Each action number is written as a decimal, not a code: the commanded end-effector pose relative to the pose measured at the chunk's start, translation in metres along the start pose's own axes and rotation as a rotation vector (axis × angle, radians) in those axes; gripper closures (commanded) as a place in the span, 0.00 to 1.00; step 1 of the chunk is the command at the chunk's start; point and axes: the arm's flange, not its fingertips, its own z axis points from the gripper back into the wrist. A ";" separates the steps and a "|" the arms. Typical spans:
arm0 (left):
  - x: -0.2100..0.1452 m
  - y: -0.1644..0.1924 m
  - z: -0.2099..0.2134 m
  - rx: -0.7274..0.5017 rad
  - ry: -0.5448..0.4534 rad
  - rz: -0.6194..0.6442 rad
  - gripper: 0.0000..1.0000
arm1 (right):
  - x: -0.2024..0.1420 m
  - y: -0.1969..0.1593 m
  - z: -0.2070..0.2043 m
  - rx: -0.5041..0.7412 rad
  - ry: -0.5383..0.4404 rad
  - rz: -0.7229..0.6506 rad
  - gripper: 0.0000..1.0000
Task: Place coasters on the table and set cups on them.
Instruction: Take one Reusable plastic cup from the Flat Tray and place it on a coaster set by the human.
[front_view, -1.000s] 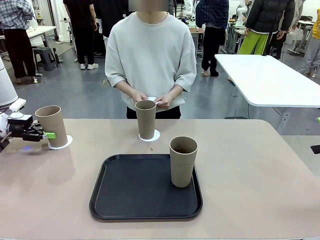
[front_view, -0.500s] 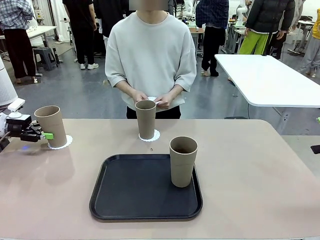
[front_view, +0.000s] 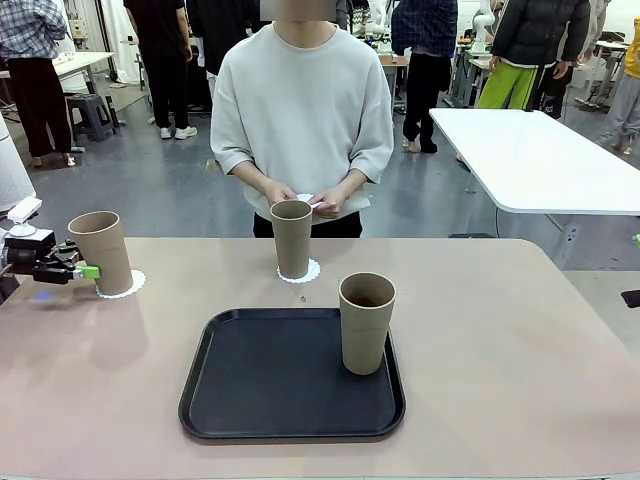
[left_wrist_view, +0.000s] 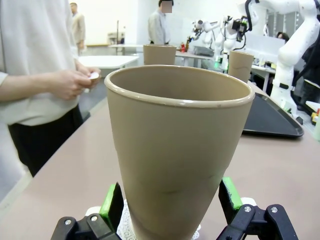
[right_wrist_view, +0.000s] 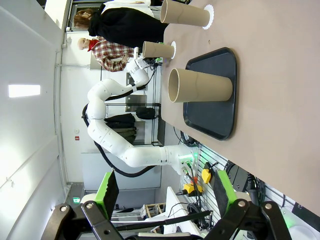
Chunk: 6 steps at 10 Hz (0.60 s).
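Left pincer (front_view: 88, 271) retreated leftward, released, pads flanking matte tapered cup (front_view: 102, 252) on lacy coaster (front_view: 124, 285); right pincer (right_wrist_view: 165, 192) spread.

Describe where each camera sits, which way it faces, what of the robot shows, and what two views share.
Front: between the arms, facing the person across the table; left gripper at the left edge.
Left wrist: low behind the leftmost cup, open fingers either side of it.
Right wrist: off the table, rolled sideways, open right gripper in the foreground, tray beyond.
Shared: the cup on the tray, in all three.
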 end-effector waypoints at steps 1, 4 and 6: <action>0.001 0.004 0.004 -0.024 -0.003 0.005 0.00 | 0.001 0.000 0.000 0.008 -0.004 0.000 0.00; 0.000 0.008 0.008 -0.016 0.001 0.002 0.00 | 0.001 0.000 0.000 0.008 -0.004 0.000 0.00; 0.000 0.011 0.015 -0.010 0.006 -0.001 0.00 | 0.001 0.000 0.000 0.008 -0.004 0.000 0.00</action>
